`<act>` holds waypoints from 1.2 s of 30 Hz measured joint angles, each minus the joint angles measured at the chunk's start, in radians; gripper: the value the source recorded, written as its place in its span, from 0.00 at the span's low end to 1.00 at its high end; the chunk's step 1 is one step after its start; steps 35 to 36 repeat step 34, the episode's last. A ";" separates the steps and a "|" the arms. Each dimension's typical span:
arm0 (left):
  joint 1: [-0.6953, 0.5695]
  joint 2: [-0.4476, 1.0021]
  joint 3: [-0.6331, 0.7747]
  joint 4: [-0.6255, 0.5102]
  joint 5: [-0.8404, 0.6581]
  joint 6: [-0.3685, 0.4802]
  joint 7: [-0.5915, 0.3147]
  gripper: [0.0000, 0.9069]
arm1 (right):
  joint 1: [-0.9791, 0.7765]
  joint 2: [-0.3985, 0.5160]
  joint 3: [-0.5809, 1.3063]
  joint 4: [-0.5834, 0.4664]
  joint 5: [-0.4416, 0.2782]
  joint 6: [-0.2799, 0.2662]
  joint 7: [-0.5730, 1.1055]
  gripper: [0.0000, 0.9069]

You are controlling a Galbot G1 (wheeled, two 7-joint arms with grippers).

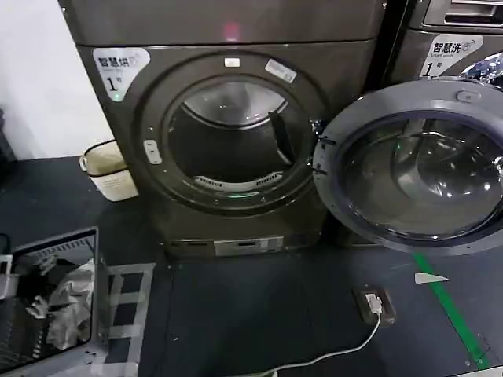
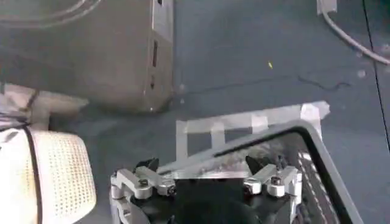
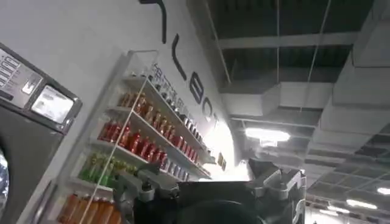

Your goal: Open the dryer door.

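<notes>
Dark floor mats (image 1: 259,314) carry the dryer, whose dryer door (image 1: 416,169) already hangs wide open toward its right side, so watch that your left gripper (image 2: 207,170) and right gripper (image 3: 210,182), both with fingers spread wide and empty, do not knock it shut.

Counted two front-loading machines: one dryer (image 1: 236,141), one neighbour machine (image 1: 452,47) at right. One dryer door (image 1: 416,173), swung wide open. One open drum mouth (image 1: 232,141). One cream basket (image 1: 110,169) beside dryer. One dark crate (image 1: 86,243) with crumpled cloth (image 1: 71,302). One white cable (image 1: 330,353). One green floor stripe (image 1: 448,310). Two grippers: left gripper (image 2: 207,167), right gripper (image 3: 204,182), each with jaws apart.
</notes>
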 joint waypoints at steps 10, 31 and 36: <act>0.016 0.002 -0.016 0.025 0.039 0.001 0.008 1.00 | -0.002 0.005 -0.006 0.008 0.001 0.000 -0.006 1.00; 0.018 0.006 -0.018 0.042 0.081 -0.004 0.023 1.00 | -0.016 0.012 0.016 0.025 0.003 -0.008 -0.016 1.00; 0.018 0.008 -0.017 0.042 0.083 -0.005 0.025 1.00 | -0.016 0.014 0.016 0.025 0.001 -0.014 -0.016 1.00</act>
